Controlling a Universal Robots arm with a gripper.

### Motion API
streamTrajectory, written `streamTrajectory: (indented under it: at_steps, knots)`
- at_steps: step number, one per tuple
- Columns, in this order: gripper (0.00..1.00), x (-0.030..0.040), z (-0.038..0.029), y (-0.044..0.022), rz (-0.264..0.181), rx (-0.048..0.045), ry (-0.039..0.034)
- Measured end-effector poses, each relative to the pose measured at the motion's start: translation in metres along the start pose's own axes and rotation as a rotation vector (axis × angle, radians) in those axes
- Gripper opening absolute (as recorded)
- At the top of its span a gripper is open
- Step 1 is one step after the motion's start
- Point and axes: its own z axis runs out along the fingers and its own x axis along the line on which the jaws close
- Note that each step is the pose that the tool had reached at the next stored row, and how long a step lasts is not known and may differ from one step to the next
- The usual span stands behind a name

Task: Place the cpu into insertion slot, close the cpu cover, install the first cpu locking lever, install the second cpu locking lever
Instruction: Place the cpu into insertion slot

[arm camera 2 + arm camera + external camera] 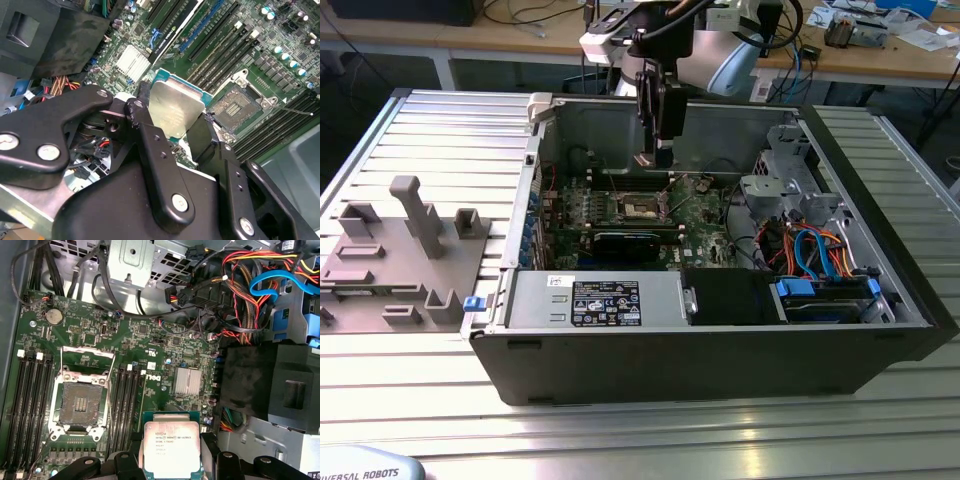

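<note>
A ribbed metal table (420, 400) is stretching across the room, with cluttered workbenches standing behind it; on it an open computer case (720, 350) is lying on its side, and a grey fixture tray (390, 270) is sitting just beside it on the exterior view's left; the gripper (655, 158) is hanging inside the case above the green circuit board (705, 225); the insertion slot (642, 207) is lying below the tips, apart from them.

In the second wrist view the black fingers (150, 140) are clamping the cpu (177, 110) by two opposite edges, its silvery face showing; the insertion slot (234, 107) is lying beyond it with its contact field bare, and long black memory slots (222, 52) are running on either side.

In the first wrist view the cpu (171, 442) is sitting between the fingertips, its printed metal face toward the camera, near a small finned heatsink (187, 381); the insertion slot (80, 402) is lying well apart from it, uncovered.
</note>
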Motion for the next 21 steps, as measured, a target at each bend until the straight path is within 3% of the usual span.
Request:
streamTrajectory:
  at_steps: [21]
  knots:
    - [0.54,-0.0001,0.0000,0.0005,-0.001,0.0018,-0.0128]
